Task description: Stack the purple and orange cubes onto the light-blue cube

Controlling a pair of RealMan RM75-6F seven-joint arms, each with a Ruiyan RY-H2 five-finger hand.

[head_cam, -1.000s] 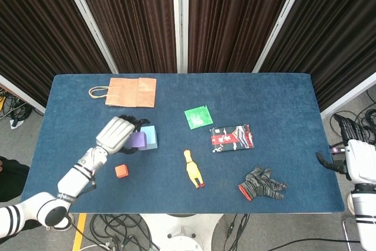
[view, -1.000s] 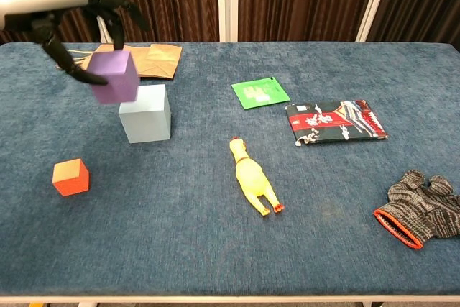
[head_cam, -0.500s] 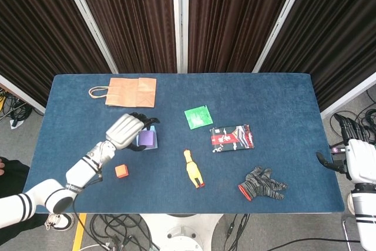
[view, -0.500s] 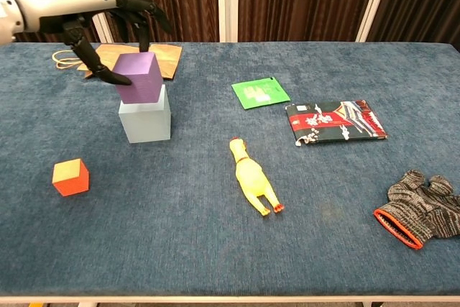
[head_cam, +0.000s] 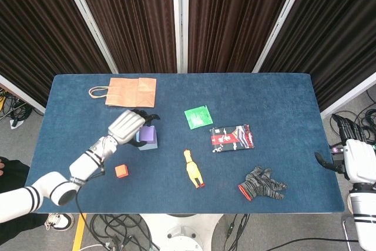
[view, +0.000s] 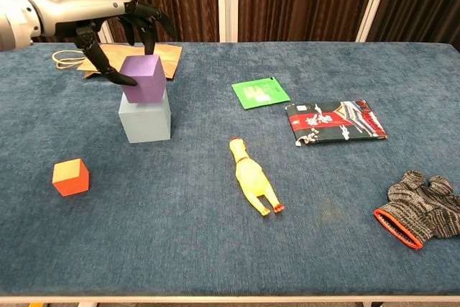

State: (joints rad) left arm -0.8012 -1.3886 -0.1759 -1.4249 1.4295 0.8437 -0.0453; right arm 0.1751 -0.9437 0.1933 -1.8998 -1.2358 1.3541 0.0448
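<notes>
The purple cube (view: pixel 144 78) is held just above the light-blue cube (view: pixel 146 121), turned a little and offset to the left. My left hand (view: pixel 118 16) reaches over it from the left and grips it, thumb on the near left face and fingers (view: pixel 149 32) on the far top edge. From above, the left hand (head_cam: pixel 126 126) covers part of the purple cube (head_cam: pixel 148 136), and only a rim of the light-blue cube (head_cam: pixel 145 146) shows. The orange cube (view: pixel 70 177) sits alone at the front left, also seen as the orange cube (head_cam: pixel 121 171). My right hand (head_cam: pixel 354 156) hangs off the table's right end, holding nothing.
A brown paper bag (view: pixel 136 60) lies just behind the light-blue cube. A green packet (view: pixel 260 93) and a red-and-black packet (view: pixel 335 121) lie mid-table. A yellow rubber chicken (view: pixel 251 177) lies right of the light-blue cube, and a grey glove (view: pixel 420 208) at the front right.
My left hand carried the purple cube rightwards and down, from beside the light-blue cube to just above its top. The right hand and the orange cube have stayed put.
</notes>
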